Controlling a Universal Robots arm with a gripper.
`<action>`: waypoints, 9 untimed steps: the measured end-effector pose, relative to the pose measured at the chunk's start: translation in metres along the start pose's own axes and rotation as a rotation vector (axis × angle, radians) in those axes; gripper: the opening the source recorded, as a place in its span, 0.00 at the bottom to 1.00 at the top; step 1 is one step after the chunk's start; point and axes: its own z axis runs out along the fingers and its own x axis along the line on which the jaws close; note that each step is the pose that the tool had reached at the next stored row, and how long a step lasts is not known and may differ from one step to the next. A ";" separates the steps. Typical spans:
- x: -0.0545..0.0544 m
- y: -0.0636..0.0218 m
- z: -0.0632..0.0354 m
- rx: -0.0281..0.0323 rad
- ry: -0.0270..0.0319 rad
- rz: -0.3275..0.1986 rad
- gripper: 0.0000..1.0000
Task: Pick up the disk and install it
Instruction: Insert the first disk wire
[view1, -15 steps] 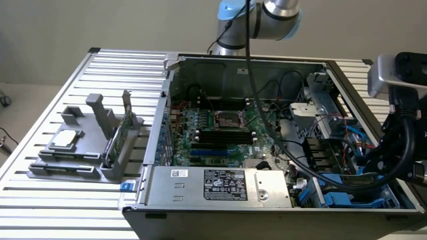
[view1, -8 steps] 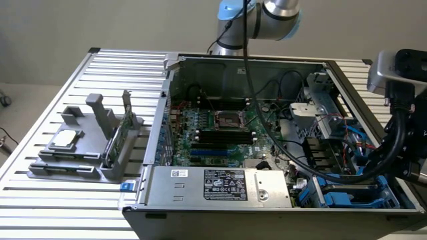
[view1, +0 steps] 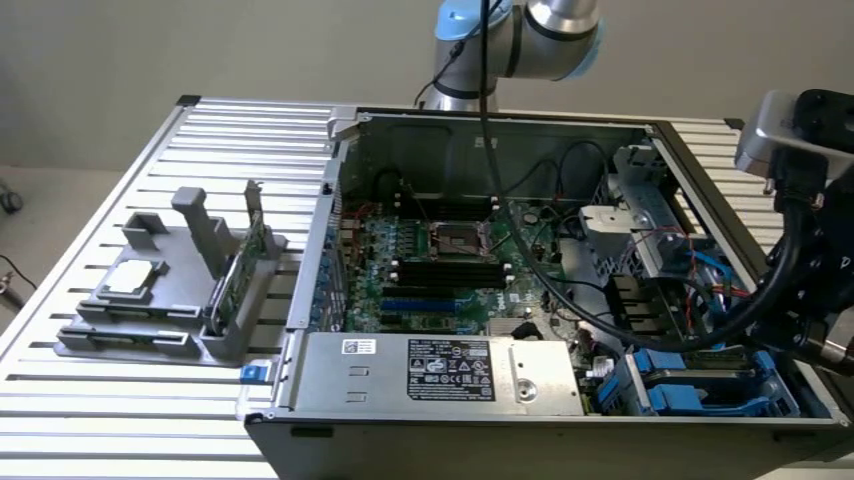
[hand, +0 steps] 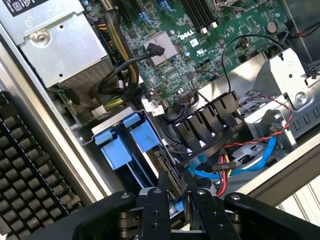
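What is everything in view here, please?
table: one, silver slatted metal, under everything
computer case: one, grey, open on the table
motherboard: one, green, inside the case
power supply: one, silver, inside the case beside the motherboard
drive carriers: at least two, blue, in a case corner
holder: one, grey, on the table, exterior view's left
circuit card: one, green, upright in the holder
chip: one, silver, lying in the holder
robot arm: one, silver and blue, behind the case
claw: one, black, above the blue carriers
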 end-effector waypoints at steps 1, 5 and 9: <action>0.000 0.0000 0.0000 -0.0051 0.0034 0.011 0.25; 0.000 0.0001 0.0000 -0.0157 0.0118 0.056 0.25; 0.000 -0.0001 0.0001 -0.0157 0.0137 0.108 0.25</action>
